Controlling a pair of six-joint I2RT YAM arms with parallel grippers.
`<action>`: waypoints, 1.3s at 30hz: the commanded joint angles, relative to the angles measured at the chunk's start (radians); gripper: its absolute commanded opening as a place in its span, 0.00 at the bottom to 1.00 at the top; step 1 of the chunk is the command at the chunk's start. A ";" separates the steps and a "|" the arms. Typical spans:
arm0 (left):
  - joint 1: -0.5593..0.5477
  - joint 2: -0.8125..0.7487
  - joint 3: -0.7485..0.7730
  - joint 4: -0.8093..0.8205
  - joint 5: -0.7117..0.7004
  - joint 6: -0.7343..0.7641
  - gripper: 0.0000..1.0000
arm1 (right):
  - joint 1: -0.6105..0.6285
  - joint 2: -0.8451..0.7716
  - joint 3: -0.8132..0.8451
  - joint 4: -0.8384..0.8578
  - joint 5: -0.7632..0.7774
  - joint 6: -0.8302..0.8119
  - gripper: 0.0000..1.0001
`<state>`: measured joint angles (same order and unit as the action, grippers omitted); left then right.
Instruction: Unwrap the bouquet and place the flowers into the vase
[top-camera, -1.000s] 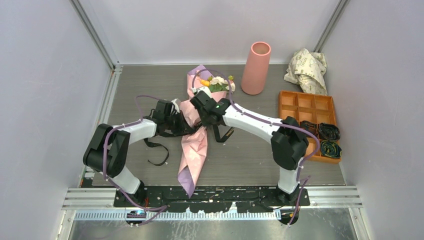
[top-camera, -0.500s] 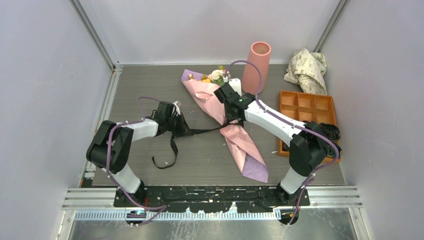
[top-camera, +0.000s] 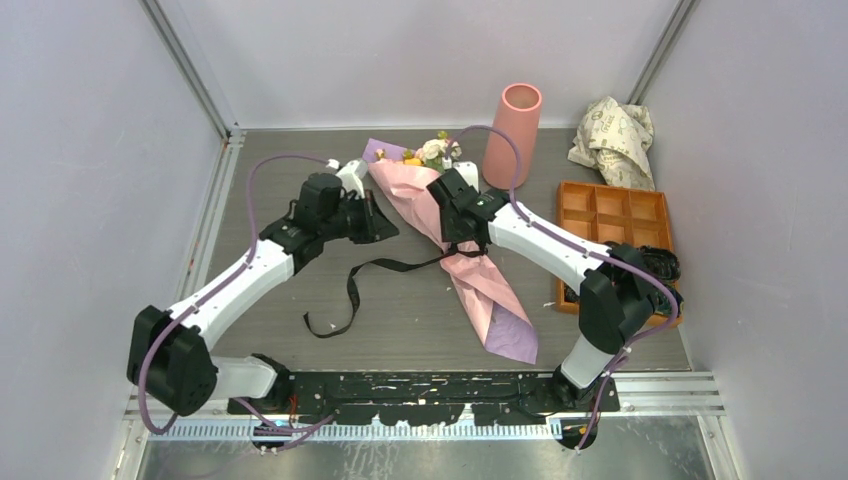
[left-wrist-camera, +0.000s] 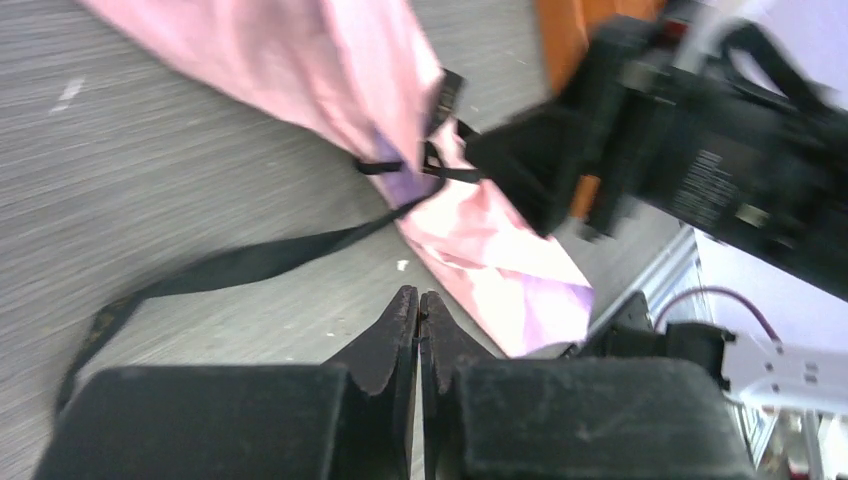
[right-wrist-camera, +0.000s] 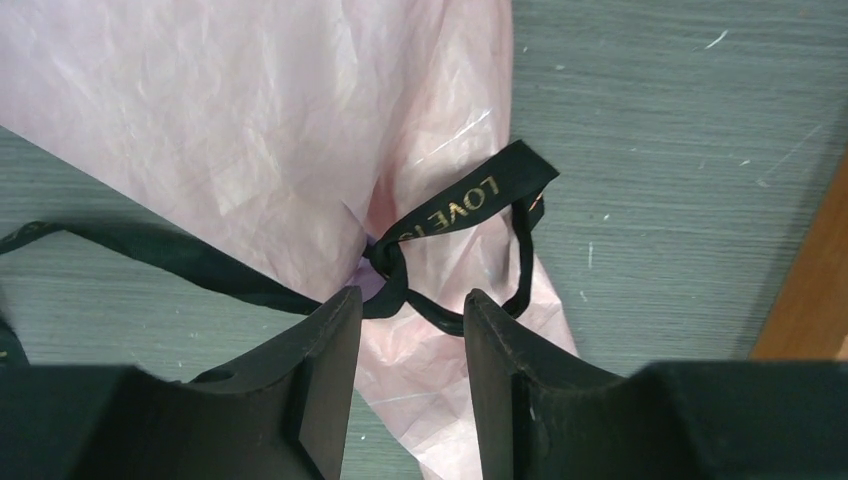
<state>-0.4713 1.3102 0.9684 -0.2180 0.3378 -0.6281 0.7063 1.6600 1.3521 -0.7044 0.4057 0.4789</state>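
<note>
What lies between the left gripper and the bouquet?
Bare table crossed by the loose black ribbon, which runs from the bouquet; the left wrist view shows it.

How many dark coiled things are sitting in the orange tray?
2. One dark coil lies at the orange tray's right side, the other just nearer the robot. The right arm covers part of the tray, so more may be hidden.
</note>
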 joint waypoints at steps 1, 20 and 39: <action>-0.104 0.008 0.001 0.019 -0.003 0.058 0.05 | -0.009 -0.007 -0.035 0.058 -0.081 0.038 0.48; -0.257 0.341 0.076 0.238 -0.068 0.043 0.04 | -0.159 0.157 0.000 0.169 -0.346 0.082 0.48; -0.257 0.427 0.116 0.232 -0.110 0.027 0.03 | -0.148 0.063 0.025 0.169 -0.391 0.119 0.01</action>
<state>-0.7292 1.7634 1.0786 -0.0135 0.2661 -0.6022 0.5461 1.8317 1.3396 -0.5564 0.0299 0.5758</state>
